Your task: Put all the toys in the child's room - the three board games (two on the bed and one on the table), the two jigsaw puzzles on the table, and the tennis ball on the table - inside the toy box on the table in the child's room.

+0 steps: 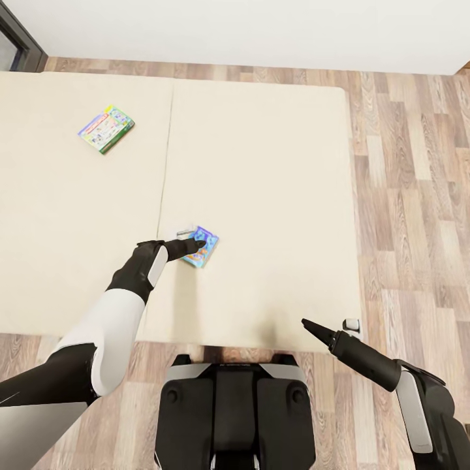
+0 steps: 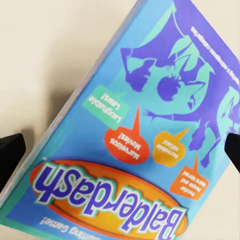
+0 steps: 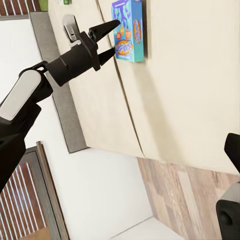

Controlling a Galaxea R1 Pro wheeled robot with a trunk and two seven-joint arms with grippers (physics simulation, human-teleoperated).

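Observation:
Two board games lie on the cream bed (image 1: pixel 274 196). The blue Balderdash box (image 1: pixel 203 248) rests flat near the bed's middle. My left gripper (image 1: pixel 197 245) hovers open right over it. In the left wrist view the Balderdash box (image 2: pixel 135 130) sits between the two fingertips (image 2: pixel 10 152), which stand apart at its sides. The right wrist view shows the left gripper (image 3: pixel 116 36) open beside the blue box (image 3: pixel 129 30). A green-edged board game (image 1: pixel 105 128) lies at the bed's far left. My right gripper (image 1: pixel 307 324) hangs open and holds nothing at the bed's front edge.
Wooden floor (image 1: pixel 411 196) runs along the bed's right side and front. A white wall (image 1: pixel 261 29) stands behind the bed, with a dark frame (image 1: pixel 16 39) at the far left. My base (image 1: pixel 235 411) is against the bed's front edge.

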